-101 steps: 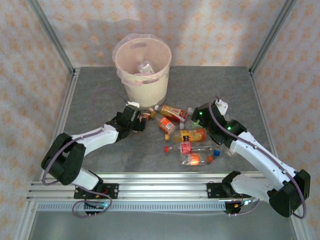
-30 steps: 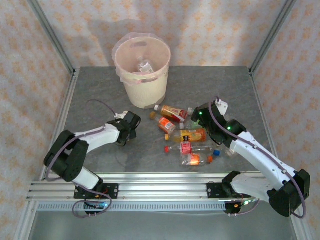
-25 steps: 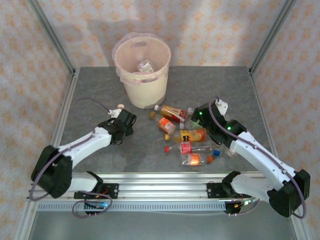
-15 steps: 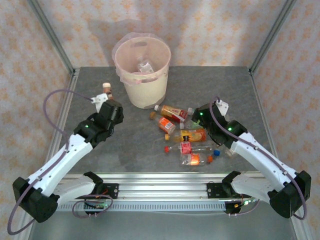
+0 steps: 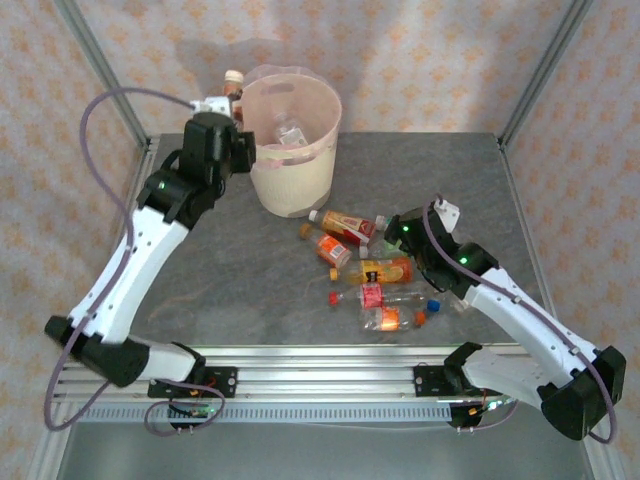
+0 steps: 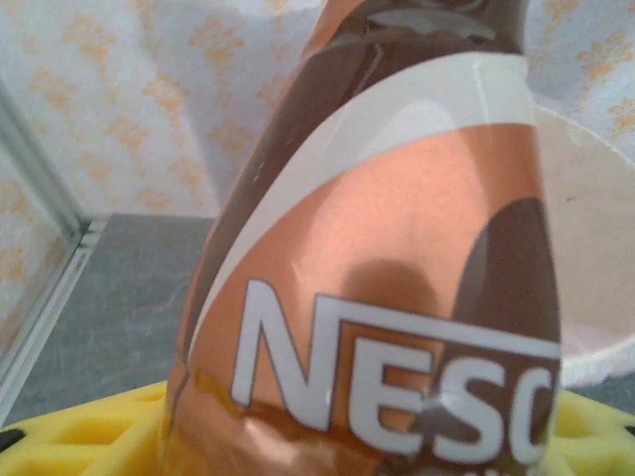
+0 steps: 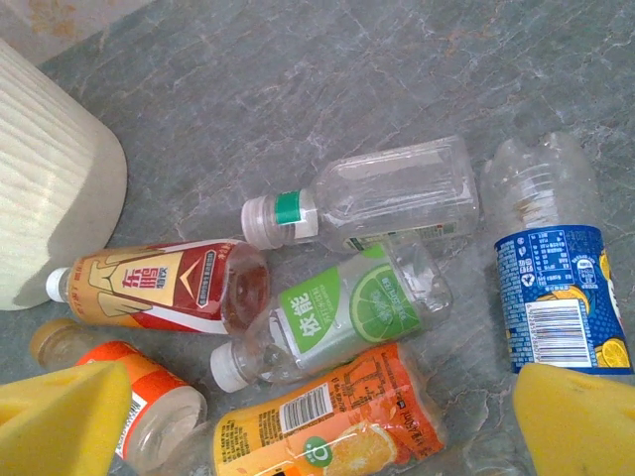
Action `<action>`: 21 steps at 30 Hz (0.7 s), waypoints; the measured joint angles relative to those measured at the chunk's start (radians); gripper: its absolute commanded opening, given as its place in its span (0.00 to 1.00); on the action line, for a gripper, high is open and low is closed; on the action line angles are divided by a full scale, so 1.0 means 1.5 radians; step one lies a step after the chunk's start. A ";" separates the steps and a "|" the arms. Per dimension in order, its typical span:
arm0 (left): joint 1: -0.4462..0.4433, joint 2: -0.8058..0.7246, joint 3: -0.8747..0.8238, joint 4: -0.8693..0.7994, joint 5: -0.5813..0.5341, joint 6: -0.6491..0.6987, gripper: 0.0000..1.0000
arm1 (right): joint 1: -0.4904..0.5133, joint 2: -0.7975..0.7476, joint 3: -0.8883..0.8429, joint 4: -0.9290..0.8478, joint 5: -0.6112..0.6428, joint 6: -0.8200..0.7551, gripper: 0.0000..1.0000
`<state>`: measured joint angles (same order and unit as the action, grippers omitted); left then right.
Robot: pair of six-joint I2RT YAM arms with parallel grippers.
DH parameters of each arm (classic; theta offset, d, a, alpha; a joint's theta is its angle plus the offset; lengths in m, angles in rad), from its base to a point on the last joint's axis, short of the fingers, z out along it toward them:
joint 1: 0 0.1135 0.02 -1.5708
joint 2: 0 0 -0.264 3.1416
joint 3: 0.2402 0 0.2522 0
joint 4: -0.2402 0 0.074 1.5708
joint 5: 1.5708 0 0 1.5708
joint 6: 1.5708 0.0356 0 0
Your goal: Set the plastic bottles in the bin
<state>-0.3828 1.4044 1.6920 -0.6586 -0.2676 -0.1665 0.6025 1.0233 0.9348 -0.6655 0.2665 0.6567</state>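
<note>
My left gripper (image 5: 224, 104) is raised beside the left rim of the bin (image 5: 292, 170), shut on a brown-and-orange labelled plastic bottle (image 6: 387, 297) whose cap (image 5: 233, 77) points up. The bin's cream rim (image 6: 595, 297) lies just right of that bottle in the left wrist view. A clear bottle (image 5: 290, 132) lies inside the bin. My right gripper (image 7: 317, 421) hangs open over a pile on the table: a green-labelled bottle (image 7: 347, 317), an orange one (image 7: 327, 421), a red-labelled one (image 7: 159, 288), a clear one (image 7: 382, 198) and a blue-labelled one (image 7: 561, 288).
The pile of bottles (image 5: 375, 275) sits right of centre on the grey table (image 5: 220, 290), just in front of the bin. Metal frame posts (image 5: 100, 70) and patterned walls close in the back and sides. The bin wall (image 7: 50, 178) stands close to the right gripper's left side.
My left arm has swung up and back from the table just in front of the bin to the bin's left rim, carrying the brown bottle. The right arm has stayed put.
</note>
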 measured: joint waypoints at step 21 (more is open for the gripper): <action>0.060 0.455 0.475 -0.067 0.124 0.130 0.66 | 0.000 0.001 0.000 -0.006 -0.002 0.003 0.99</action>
<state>-0.2928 2.0869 2.4050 -0.7586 -0.0814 0.0288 0.6025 1.0241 0.9352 -0.6739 0.2638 0.6617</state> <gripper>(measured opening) 0.657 0.993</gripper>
